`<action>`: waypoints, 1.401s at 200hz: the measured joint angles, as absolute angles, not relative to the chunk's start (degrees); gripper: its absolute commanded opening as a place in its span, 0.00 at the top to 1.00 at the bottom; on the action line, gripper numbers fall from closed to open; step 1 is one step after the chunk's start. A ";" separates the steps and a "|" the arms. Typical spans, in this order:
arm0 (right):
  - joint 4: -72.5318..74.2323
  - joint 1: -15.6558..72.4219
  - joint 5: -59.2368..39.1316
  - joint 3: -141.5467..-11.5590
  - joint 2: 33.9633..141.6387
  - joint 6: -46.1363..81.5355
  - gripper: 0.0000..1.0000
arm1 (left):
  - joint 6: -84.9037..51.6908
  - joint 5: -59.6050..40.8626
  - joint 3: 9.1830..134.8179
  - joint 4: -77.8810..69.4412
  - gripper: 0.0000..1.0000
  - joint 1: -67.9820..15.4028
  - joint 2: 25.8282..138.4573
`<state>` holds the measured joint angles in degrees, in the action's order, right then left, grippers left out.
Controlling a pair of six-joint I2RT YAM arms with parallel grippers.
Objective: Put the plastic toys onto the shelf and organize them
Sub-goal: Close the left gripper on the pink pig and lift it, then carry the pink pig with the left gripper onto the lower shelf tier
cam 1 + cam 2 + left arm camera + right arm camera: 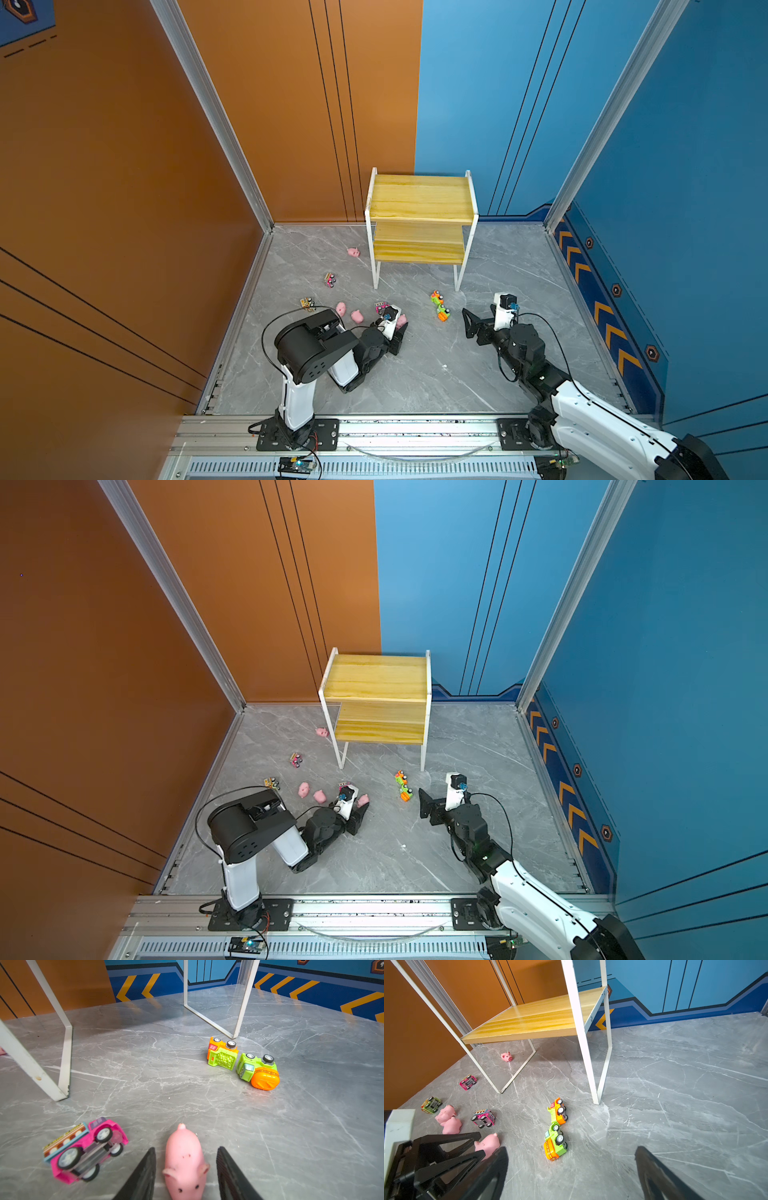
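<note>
The shelf (420, 197) stood at the back of the grey desk (415, 374) with both wooden boards bare, so none of the toys had been put away and all lay scattered on the desk in front of it.

The left claw (186, 1149) sat low over the desk with one jaw on each side of a pink pig (185, 1167), apparently so the soft body could be pinched across its flanks. The jaws stood partly open, only a little wider than the pig. A thin strip of desk showed on either side, so the claw straddled the pig without gripping it. A pink car (83, 1153) lay tipped on its side just beside them, close enough that a careless squeeze or lift might knock it.

The right claw (571, 1150) hung wide open and empty near two green-and-orange cars (558, 1111). These lay on their sides touching each other, just in front of a shelf leg, and the claw seemed placed to take one of them next.

Two more pigs (357, 316) lay together to the left of the left claw. A fourth pig (353, 252) sat beside the shelf's left leg. Another pink car (330, 279) and a yellowish car (307, 303) lay apart toward the desk's left edge
</note>
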<state>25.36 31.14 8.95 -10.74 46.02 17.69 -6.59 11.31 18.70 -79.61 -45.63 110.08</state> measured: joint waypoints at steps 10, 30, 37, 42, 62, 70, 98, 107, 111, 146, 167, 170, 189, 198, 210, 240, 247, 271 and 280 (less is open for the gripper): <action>25.41 31.14 8.95 -10.74 46.15 17.56 0.04 | -6.76 11.29 18.70 -79.59 0.51 -45.63 110.48; 25.69 31.11 8.78 -10.74 46.63 17.41 0.04 | -6.94 11.27 18.70 -79.57 0.54 -45.63 111.11; 25.71 31.14 8.75 -10.74 46.74 17.41 0.04 | -6.92 11.29 18.70 -79.57 0.56 -45.63 111.24; 25.71 31.14 8.75 -10.74 46.76 17.41 0.04 | -6.94 11.29 18.70 -79.57 0.58 -45.63 111.28; 25.74 31.14 8.75 -10.74 46.78 17.41 0.04 | -6.92 11.27 18.70 -79.57 0.65 -45.50 111.35; 25.74 31.14 8.75 -10.74 46.78 17.41 0.04 | -6.98 11.22 18.70 -79.57 0.67 -45.39 111.35; 25.76 31.14 8.75 -10.74 46.83 17.41 0.04 | -7.42 10.90 18.98 -79.50 0.75 -45.30 111.35; 25.80 31.14 8.75 -10.74 47.00 17.41 0.04 | -7.46 10.79 19.18 -79.48 0.76 -45.32 111.35; 25.80 31.16 8.75 -10.74 47.09 17.41 0.04 | -7.53 10.59 19.27 -79.48 0.77 -45.32 111.35; 25.82 31.18 8.75 -10.74 47.37 17.41 0.04 | -7.79 10.22 19.42 -78.72 0.80 -45.32 111.09; 25.96 31.18 8.75 -10.74 47.37 17.41 0.04 | -7.84 10.22 19.42 -75.13 0.80 -45.32 107.90; 26.00 31.18 8.75 -10.74 47.37 17.41 0.04 | -7.84 10.22 19.42 -74.61 0.81 -45.32 107.22; 26.20 31.18 8.75 -10.74 47.37 17.41 0.04 | -7.79 10.24 19.79 -70.19 0.81 -45.32 101.62; 26.17 31.18 8.75 -10.74 47.37 17.41 0.04 | -7.77 10.26 20.43 -67.44 0.81 -45.32 98.59; 26.17 31.18 8.75 -10.74 47.35 17.41 0.04 | -7.73 10.31 22.04 -62.85 0.81 -45.32 94.91; 26.17 31.18 8.78 -10.74 47.00 17.41 0.04 | -6.76 10.92 29.10 -49.34 0.81 -45.08 88.27; 26.15 31.18 8.75 -10.74 46.78 17.41 0.04 | -6.48 11.11 31.03 -46.33 0.81 -44.82 87.37; 26.15 31.18 8.78 -10.74 46.02 17.41 0.04 | -5.65 12.01 37.54 -36.80 0.81 -43.13 85.76; 26.15 31.18 8.78 -10.74 45.76 17.41 0.04 | -5.50 12.51 39.81 -33.63 0.81 -42.41 85.58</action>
